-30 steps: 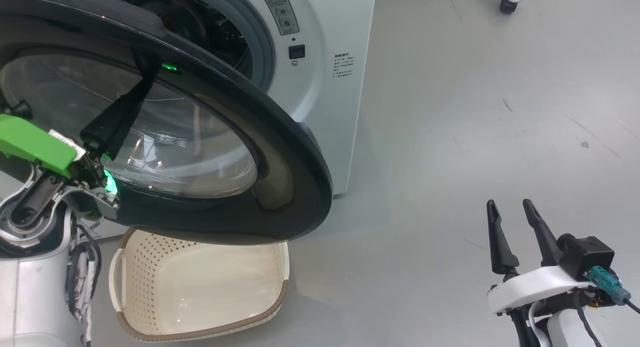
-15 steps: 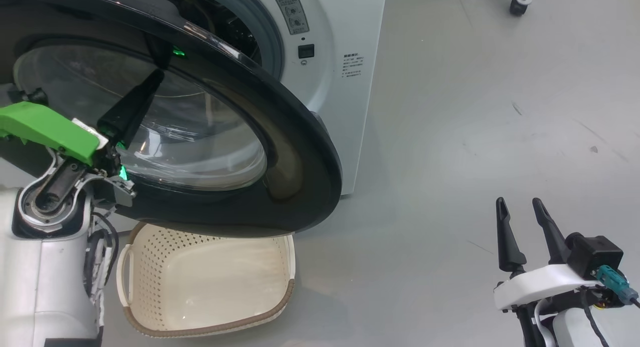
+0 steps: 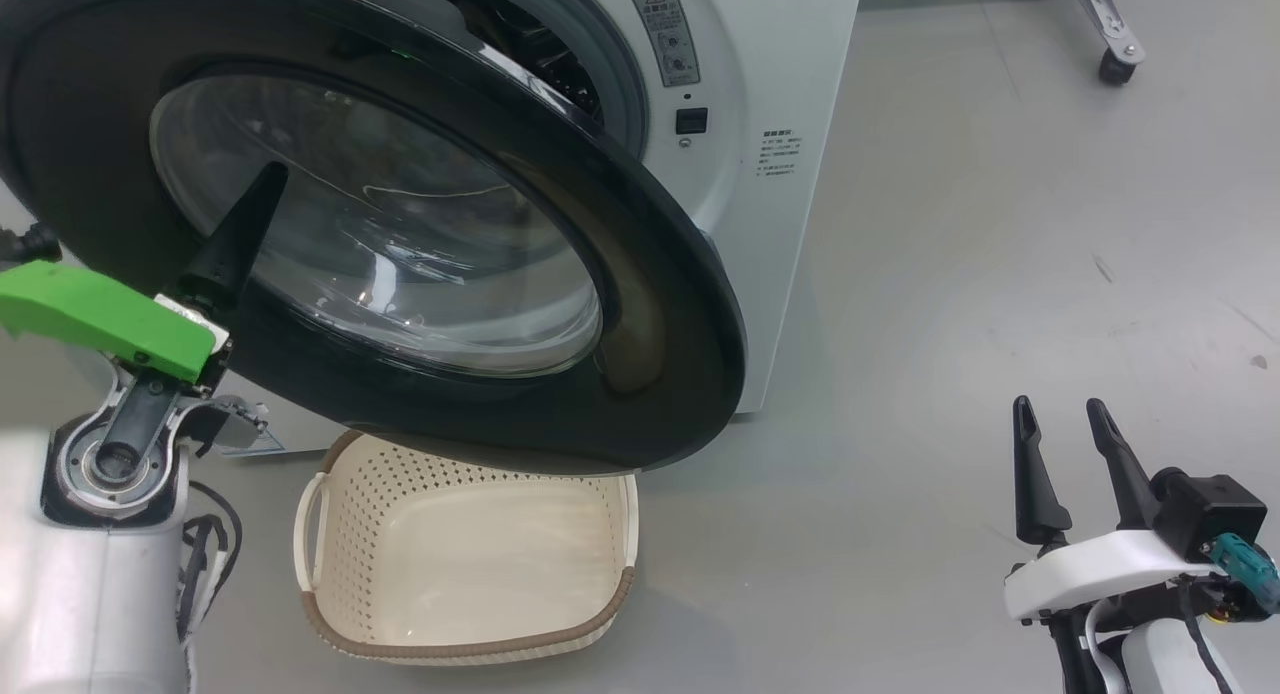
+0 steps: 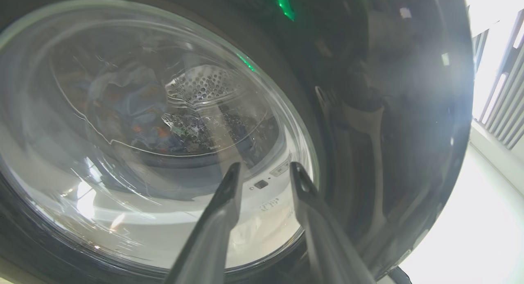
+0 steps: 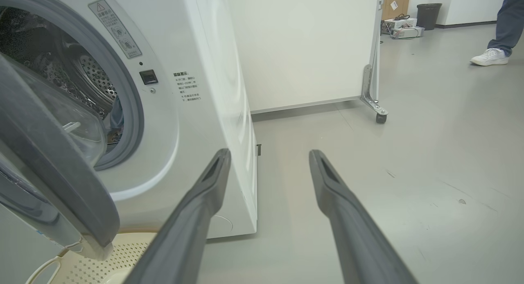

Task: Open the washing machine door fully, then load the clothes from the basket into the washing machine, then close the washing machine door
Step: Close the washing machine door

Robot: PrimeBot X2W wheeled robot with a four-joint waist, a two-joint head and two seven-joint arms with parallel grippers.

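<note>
Washing machine door (image 3: 400, 244) ajar, L tool (image 4: 265, 167) (parted) pointing at it

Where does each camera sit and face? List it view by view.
Left wrist: on the left arm, facing the washing machine door up close; left gripper open.
Right wrist: on the right arm, low, facing the washing machine and floor; right gripper open.
Head: high, looking down on door, basket and both grippers.
Shared: the door.
</note>
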